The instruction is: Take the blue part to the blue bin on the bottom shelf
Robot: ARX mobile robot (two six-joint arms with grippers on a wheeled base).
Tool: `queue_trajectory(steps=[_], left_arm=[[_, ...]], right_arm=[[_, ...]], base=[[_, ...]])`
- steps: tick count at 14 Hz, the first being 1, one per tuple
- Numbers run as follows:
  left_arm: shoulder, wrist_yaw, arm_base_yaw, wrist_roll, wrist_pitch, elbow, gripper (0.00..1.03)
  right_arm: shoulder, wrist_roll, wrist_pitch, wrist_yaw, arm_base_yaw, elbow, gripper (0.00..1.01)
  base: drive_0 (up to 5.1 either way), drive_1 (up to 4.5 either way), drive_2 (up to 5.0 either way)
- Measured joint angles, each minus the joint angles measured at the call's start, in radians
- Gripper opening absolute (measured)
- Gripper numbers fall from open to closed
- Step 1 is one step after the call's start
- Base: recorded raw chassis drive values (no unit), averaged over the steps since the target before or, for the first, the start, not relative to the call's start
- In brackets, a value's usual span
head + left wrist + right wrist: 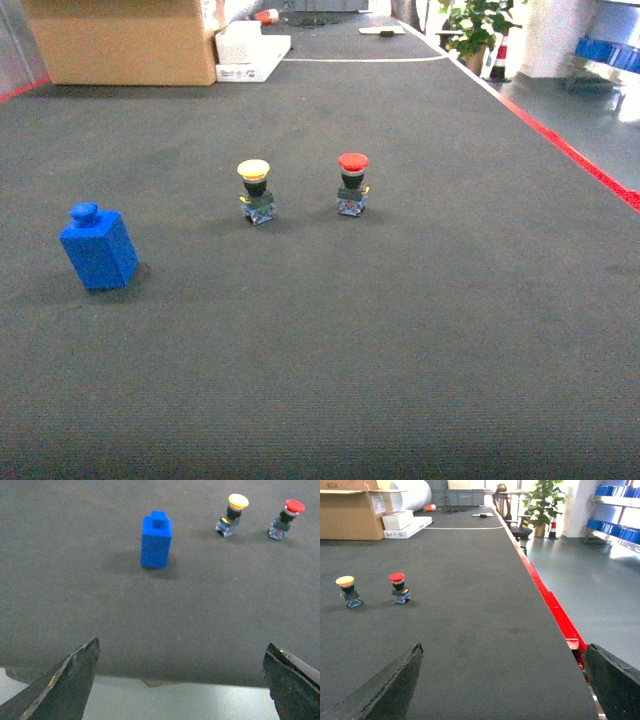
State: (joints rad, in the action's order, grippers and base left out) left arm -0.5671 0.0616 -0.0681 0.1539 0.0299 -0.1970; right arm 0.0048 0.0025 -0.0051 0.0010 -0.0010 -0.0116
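The blue part (98, 248) is seen upright at the left of the head view on the dark worktop (400, 330), nothing touching it. Both the left end effector (182, 680) and right end effector (505, 680) are spread wide, fingertips in view in the lower corners of the wrist views. Shelves with blue bins can be made out in the background.

You see a dark grey mat (400, 330) carrying the blue part (98, 247), a yellow-capped button (255, 190), a red-capped button (352, 183) and a cardboard box (120, 40).

Yellow pushbutton (254, 190) beside red pushbutton (352, 183), upright.
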Motion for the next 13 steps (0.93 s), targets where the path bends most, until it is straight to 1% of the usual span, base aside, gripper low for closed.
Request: queue_trajectory(steps=[1, 3, 4, 6, 8, 9, 11, 12, 13], left_arm=[[-0.213, 0.005, 0.001, -0.012, -0.187, -0.036, 0.98], [-0.576, -0.022, 0.015, -0.058, -0.452, -0.148, 0.98], [-0.730, -0.025, 0.028, -0.082, -0.538, -0.201, 0.98], [-0.956, -0.016, 0.049, -0.119, -0.630, -0.285, 0.98], [-1.105, -0.023, 0.064, -0.140, -0.663, -0.359, 0.98], [-1.164, -0.047, 0.071, -0.143, -0.666, -0.397, 0.98], [-1.271, -0.085, 0.079, -0.163, -0.687, -0.481, 0.98], [-1.315, -0.092, 0.079, -0.169, -0.690, -0.512, 0.98], [-1.364, -0.087, 0.082, -0.187, -0.704, -0.543, 0.98]], right_arm=[[0.000, 0.000, 0.000, -0.001, 0.001, 0.000, 0.98], [0.000, 0.000, 0.000, -0.001, 0.001, 0.000, 0.98], [0.000, 0.000, 0.000, -0.001, 0.001, 0.000, 0.98], [0.000, 0.000, 0.000, -0.001, 0.001, 0.000, 0.98], [0.000, 0.000, 0.000, -0.001, 0.001, 0.000, 0.98], [0.000, 0.000, 0.000, -0.001, 0.001, 0.000, 0.98], [0.000, 0.000, 0.000, -0.001, 0.001, 0.000, 0.98], [0.000, 0.000, 0.000, -0.001, 0.001, 0.000, 0.98], [0.000, 0.000, 0.000, -0.001, 0.001, 0.000, 0.98]], base=[[0.0, 0.00, 0.0], [0.0, 0.00, 0.0], [0.0, 0.00, 0.0], [0.0, 0.00, 0.0], [0.0, 0.00, 0.0], [0.0, 0.00, 0.0], [0.0, 0.00, 0.0], [0.0, 0.00, 0.0], [0.0, 0.00, 0.0]])
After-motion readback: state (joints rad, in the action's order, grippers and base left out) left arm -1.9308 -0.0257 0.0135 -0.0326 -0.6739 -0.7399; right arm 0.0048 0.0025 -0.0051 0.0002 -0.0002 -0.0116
